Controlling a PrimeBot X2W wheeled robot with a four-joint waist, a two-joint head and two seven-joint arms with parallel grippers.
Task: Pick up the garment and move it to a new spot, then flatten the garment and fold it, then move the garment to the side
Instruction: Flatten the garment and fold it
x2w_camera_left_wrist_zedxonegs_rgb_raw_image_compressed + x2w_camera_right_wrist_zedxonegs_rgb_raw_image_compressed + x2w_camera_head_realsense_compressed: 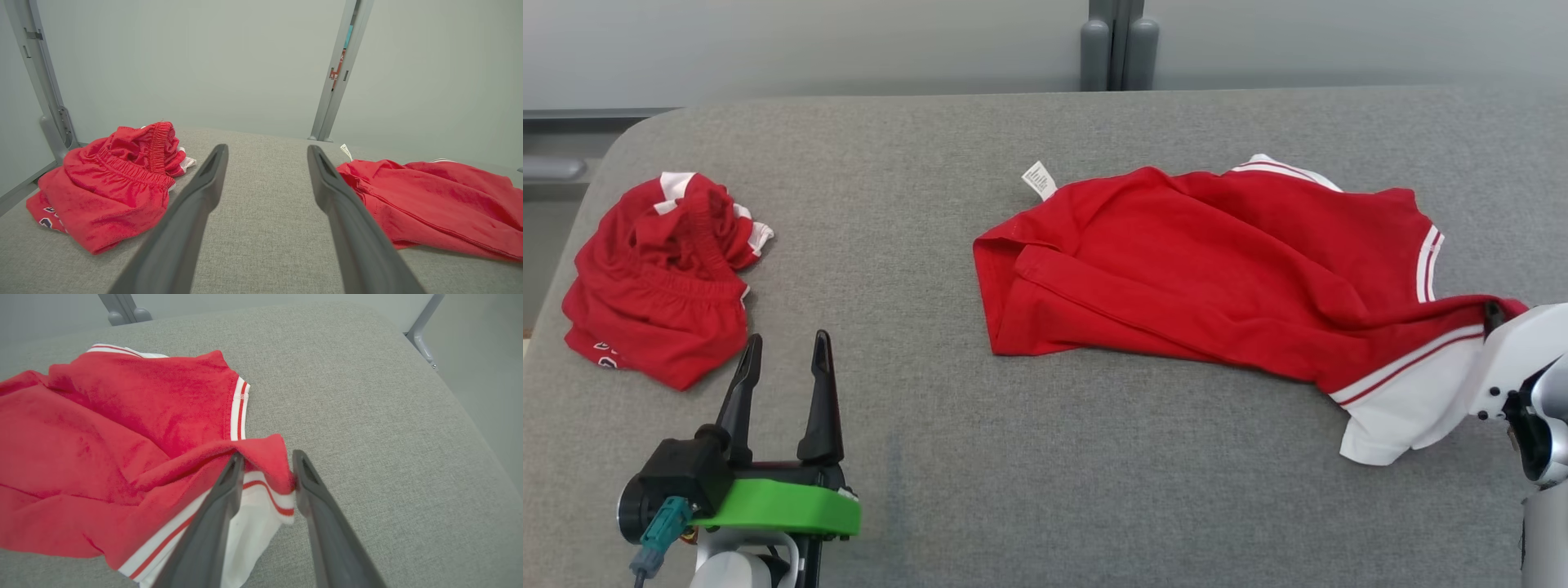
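The right gripper [1492, 313] runs off the head view's edge, fingertips buried in a shirt [1217, 261] fold, opening to let it go. The print on the label [1039, 178] is unreadably small.

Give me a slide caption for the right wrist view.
Right gripper releases a fold of the red shirt on the grey table.

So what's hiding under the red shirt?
The grey table shows all around the red shirt, and a white sleeve pokes out by the right pincer. Anything lying beneath the cloth is covered, so I cannot tell.
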